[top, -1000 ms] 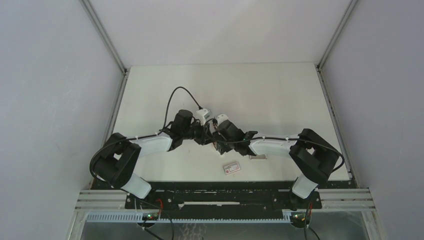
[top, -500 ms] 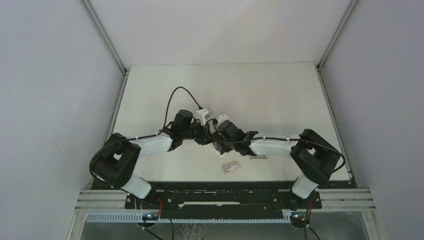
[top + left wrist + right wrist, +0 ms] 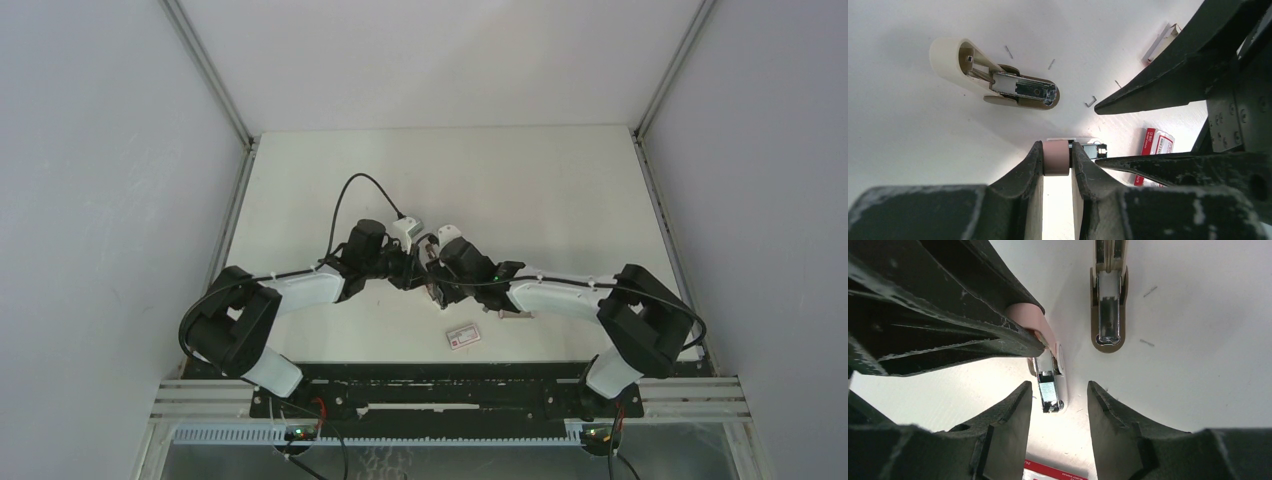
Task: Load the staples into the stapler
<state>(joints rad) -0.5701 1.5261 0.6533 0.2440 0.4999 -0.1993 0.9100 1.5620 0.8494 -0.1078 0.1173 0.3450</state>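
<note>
Stapler (image 3: 1055, 160), pink, is pinched at its rear between the pressed-together fingers of the left gripper (image 3: 1056, 145), near the middle of the table (image 3: 540, 180). Its metal end lies low at the surface and points toward the right gripper (image 3: 1059, 384). That gripper's jaws are spread on either side of the metal end, holding nothing and touching nothing visible. A pale grey strip, apparently the staples (image 3: 1048, 388), sits in the stapler's exposed metal channel; how fully it is seated cannot be told. A cream stapler (image 3: 998, 82) lies hinged open just beyond. Loose staples (image 3: 1090, 101) are scattered around it. A red-and-white box (image 3: 462, 335) lies nearer the arm bases.
</note>
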